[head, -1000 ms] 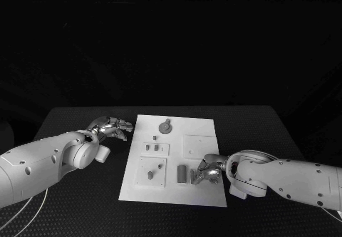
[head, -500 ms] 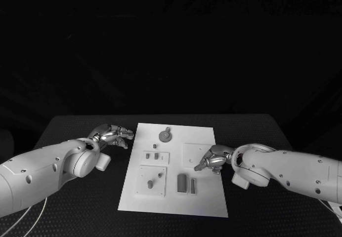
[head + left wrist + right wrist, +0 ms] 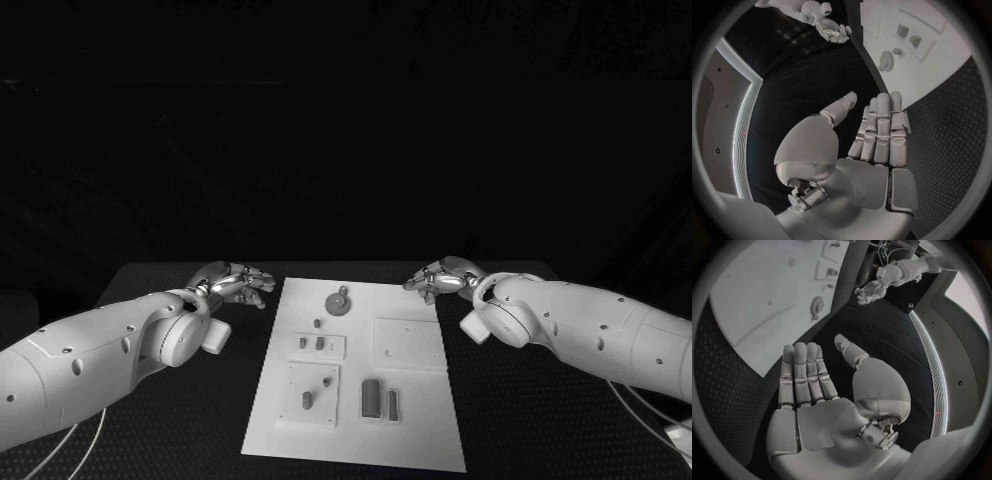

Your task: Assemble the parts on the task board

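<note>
While the task board (image 3: 418, 405) is lying flat in the middle of the black table (image 3: 534, 420), both white arms are pulling clear of it. The right arm is making the larger move: a second ago its hand was down over the near right part of the board, beside the two upright bars, and it is now hovering off the board's far right corner. The right hand (image 3: 441, 277) is holding nothing; its wrist view is showing the fingers (image 3: 799, 375) stretched out straight side by side, with the thumb standing apart. The left hand (image 3: 231, 282) is sitting just off the board's far left edge, much as it was before; it is equally empty, with flat, extended fingers (image 3: 882, 127).

On the board, the parts are staying where they were: the round piece (image 3: 338, 301) near the far edge, two small pieces (image 3: 310, 343) in the square recess below it, two pieces (image 3: 306, 400) in the nearer recess, and the two bars (image 3: 378, 398) standing to its right.

Judging from this, neither hand is working a part at the moment, and the retreat looks like a pause or a finish rather than a fresh pick.
</note>
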Robot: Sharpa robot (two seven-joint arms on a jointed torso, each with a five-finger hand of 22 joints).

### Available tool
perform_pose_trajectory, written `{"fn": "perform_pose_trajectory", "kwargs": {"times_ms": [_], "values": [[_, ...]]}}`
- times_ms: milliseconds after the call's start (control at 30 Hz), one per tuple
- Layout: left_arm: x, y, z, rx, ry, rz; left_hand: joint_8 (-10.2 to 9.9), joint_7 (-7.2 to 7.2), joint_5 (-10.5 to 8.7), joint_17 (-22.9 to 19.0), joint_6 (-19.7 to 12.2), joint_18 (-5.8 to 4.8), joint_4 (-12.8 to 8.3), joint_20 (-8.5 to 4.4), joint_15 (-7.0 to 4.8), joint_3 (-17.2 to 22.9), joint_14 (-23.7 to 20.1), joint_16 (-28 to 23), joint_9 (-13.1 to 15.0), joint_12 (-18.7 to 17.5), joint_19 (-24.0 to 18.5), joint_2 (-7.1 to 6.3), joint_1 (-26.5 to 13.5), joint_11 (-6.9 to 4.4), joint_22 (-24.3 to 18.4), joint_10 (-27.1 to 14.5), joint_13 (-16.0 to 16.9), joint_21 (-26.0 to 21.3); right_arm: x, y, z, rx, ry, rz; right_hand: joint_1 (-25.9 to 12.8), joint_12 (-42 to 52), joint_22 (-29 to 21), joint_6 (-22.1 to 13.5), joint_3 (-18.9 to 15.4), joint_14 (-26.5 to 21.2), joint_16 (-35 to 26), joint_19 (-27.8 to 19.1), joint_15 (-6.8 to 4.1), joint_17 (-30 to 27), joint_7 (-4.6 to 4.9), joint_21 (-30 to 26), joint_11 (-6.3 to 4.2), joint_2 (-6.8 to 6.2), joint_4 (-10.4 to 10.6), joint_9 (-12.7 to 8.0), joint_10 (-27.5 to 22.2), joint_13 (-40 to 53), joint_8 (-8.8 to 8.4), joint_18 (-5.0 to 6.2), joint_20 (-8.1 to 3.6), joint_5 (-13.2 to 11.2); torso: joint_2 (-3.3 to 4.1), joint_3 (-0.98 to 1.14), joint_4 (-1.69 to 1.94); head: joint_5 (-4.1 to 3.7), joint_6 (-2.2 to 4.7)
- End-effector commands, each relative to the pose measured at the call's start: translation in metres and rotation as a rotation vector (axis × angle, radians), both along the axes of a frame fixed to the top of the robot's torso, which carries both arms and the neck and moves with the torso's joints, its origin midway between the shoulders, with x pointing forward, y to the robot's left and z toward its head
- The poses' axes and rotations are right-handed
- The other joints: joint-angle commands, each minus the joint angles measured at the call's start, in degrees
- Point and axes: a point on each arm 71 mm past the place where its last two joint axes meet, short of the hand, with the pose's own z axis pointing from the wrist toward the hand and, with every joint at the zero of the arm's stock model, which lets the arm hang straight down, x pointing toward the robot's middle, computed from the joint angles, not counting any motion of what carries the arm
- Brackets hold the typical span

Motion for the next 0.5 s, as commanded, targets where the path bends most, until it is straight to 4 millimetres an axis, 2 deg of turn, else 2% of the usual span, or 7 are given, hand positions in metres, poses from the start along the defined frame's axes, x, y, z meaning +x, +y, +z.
{"fn": "perform_pose_trajectory", "kwargs": {"times_ms": [33,67,133,200,333,433,500], "values": [[0.007,0.000,0.005,-0.068,-0.032,-0.002,0.33,-0.43,-0.35,-2.06,0.14,-1.54,-0.14,1.54,1.95,0.75,-2.45,-6.26,0.13,-0.06,-5.12,-0.01,-0.85,0.25,-2.56,0.08,-0.06,-0.99,0.012,0.000,0.008,0.159,-0.077,0.002,1.18,-9.10,-2.91,-1.99,0.78,-4.76,-11.04,-6.58,4.93,-5.57,0.64,-6.10,2.23,0.44,0.09,-0.46,-2.78,-7.92,-0.77,-1.80,1.72,0.21,-1.52,0.03,-0.27,0.68,0.71],[0.010,0.000,0.005,-0.074,-0.037,-0.001,0.31,-0.59,-0.36,-2.69,-0.08,-1.71,-0.16,2.39,2.82,0.84,-3.89,-8.59,0.13,-0.51,-7.03,0.03,-1.16,0.67,-3.63,-0.75,-0.44,-0.97,0.016,0.000,0.008,0.174,-0.084,0.001,1.58,-13.12,-4.12,-2.60,1.01,-4.85,-16.16,-8.50,6.81,-8.07,0.77,-8.35,3.21,1.00,-0.27,-0.67,-2.06,-12.11,-0.82,-2.36,2.44,0.14,-1.65,0.04,-0.28,0.77,1.20],[0.016,0.001,0.006,-0.080,-0.054,0.010,-0.46,-0.79,-0.34,-4.12,-1.82,-1.74,-0.44,4.69,5.08,0.87,-8.81,-13.98,-0.18,-0.78,-12.16,-0.15,-1.76,1.18,-6.39,-4.53,-2.00,-1.11,0.021,0.001,0.007,0.191,-0.096,0.000,2.57,-19.80,-6.06,-3.99,0.83,-5.71,-24.73,-11.88,8.95,-11.76,0.70,-12.14,4.63,1.31,-0.48,-1.23,-1.67,-19.00,-0.99,-3.26,3.46,0.08,-2.06,0.11,-0.35,1.05,1.79],[0.020,0.002,0.006,-0.083,-0.064,0.015,-1.12,-1.42,-0.65,-5.10,-3.45,-1.74,-0.69,6.35,6.21,0.56,-12.55,-17.40,-0.42,-0.76,-16.83,-0.18,-2.22,0.96,-8.87,-7.79,-3.48,-1.14,0.025,0.003,0.006,0.213,-0.102,-0.005,2.26,-23.43,-7.46,-4.88,0.56,-7.84,-29.36,-14.04,9.67,-13.66,0.33,-14.73,5.03,2.17,-0.26,-1.64,-2.67,-22.50,-1.16,-3.89,4.08,0.14,-2.29,0.23,-0.45,1.28,2.31],[0.030,0.000,0.005,-0.089,-0.069,0.041,-2.06,-2.06,-0.68,-6.22,-6.00,-1.74,-1.07,7.45,6.82,-0.83,-16.41,-21.24,-0.60,-0.68,-19.29,0.20,-2.95,0.58,-12.14,-10.95,-5.53,-1.04,0.028,0.006,-0.001,0.246,-0.099,-0.011,2.18,-30.18,-10.40,-6.52,-0.56,-7.43,-36.59,-12.98,9.51,-17.09,-0.04,-18.85,5.05,3.07,-0.13,-2.76,-1.10,-30.67,-0.80,-3.34,4.93,0.14,-2.90,0.42,-0.82,1.88,3.06],[0.032,-0.003,0.004,-0.093,-0.068,0.031,-2.04,-2.26,-0.68,-6.67,-6.71,-1.74,-1.18,8.25,7.16,-1.55,-17.65,-22.84,-0.40,-0.62,-20.91,0.38,-2.79,0.29,-14.76,-12.38,-6.82,-0.99,0.028,0.006,-0.004,0.252,-0.101,-0.020,2.15,-31.36,-10.89,-6.66,-1.01,-6.89,-37.89,-12.48,9.49,-17.72,0.09,-19.81,5.10,3.28,-0.06,-3.21,-0.22,-32.56,-0.50,-3.14,5.10,0.16,-3.14,0.64,-1.13,2.47,3.44],[0.032,-0.007,0.003,-0.100,-0.064,0.013,-1.92,-2.24,-0.68,-6.67,-6.75,-1.74,-1.14,8.28,7.26,-1.75,-17.51,-23.08,-0.28,-0.58,-20.82,0.52,-2.69,0.24,-15.57,-12.45,-7.20,-0.95,0.028,0.004,-0.005,0.257,-0.101,-0.027,2.06,-31.71,-10.99,-6.70,-1.19,-6.58,-38.28,-12.35,9.57,-17.89,0.21,-20.15,5.18,3.41,0.01,-3.42,0.17,-33.22,-0.39,-3.10,5.16,0.16,-3.18,0.80,-1.11,2.58,3.77]]}}
